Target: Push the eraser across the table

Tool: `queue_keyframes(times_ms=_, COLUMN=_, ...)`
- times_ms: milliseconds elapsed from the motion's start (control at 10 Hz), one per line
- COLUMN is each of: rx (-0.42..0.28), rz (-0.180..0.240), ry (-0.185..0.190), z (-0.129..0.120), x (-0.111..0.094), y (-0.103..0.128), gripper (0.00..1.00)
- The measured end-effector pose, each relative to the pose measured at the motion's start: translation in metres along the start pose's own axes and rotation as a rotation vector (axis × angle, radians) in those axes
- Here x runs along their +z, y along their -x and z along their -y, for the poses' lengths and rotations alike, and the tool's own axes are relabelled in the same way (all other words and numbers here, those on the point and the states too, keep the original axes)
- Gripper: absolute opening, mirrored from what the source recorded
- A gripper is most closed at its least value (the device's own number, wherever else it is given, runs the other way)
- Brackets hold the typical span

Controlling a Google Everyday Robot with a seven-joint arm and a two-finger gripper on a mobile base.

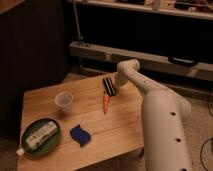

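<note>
Closed hand (117, 83) is hovering just beside the small black oblong eraser with a pale lengthwise stripe (109, 85), near the far-right corner of the light wooden plank surface (122, 127).
The hand's fingers are pressing together, gripping nothing. An orange carrot-shaped thing (106, 102) is lying just nearside of the eraser. A clear plastic cup (63, 100) is standing toward the left edge; a blue wavy-edged sponge (80, 134) and a round green dish (54, 146) carrying a white bottle (39, 136) are sitting near the near-left corner. Dark furniture is lining the dim room behind.

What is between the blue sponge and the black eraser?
The orange carrot-shaped thing lies between the sponge and the eraser, seen in the camera view. The claw is beside the eraser, near the far edge of the table.
</note>
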Motion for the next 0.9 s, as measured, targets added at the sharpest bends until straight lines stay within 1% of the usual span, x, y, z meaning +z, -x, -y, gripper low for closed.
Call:
queue_keyframes(times_ms=100, rx=0.000, rz=0.000, ry=0.000, z=0.000, x=0.000, y=0.000, gripper=0.05)
queue_keyframes(times_ms=200, rx=-0.002, rz=0.000, ry=-0.001, z=0.001, x=0.000, y=-0.001, gripper=0.14)
queue_keyframes(times_ms=300, rx=-0.009, rz=-0.003, ry=0.000, z=0.000, x=-0.005, y=-0.005, gripper=0.23)
queue_keyframes(times_ms=400, rx=-0.020, rz=-0.008, ry=0.001, z=-0.003, x=-0.013, y=-0.016, gripper=0.26)
queue_keyframes(times_ms=500, rx=-0.034, rz=-0.018, ry=0.003, z=-0.006, x=-0.021, y=-0.030, gripper=0.23)
queue_keyframes(times_ms=600, rx=-0.043, rz=-0.029, ry=0.004, z=-0.010, x=-0.027, y=-0.041, gripper=0.16)
queue_keyframes(times_ms=700, rx=-0.044, rz=-0.024, ry=0.002, z=-0.008, x=-0.026, y=-0.039, gripper=0.05)
queue_keyframes(times_ms=800, rx=-0.041, rz=-0.021, ry=0.004, z=-0.009, x=-0.028, y=-0.035, gripper=0.00)
queue_keyframes(times_ms=900, rx=-0.043, rz=-0.022, ry=0.003, z=-0.009, x=-0.027, y=-0.038, gripper=0.00)
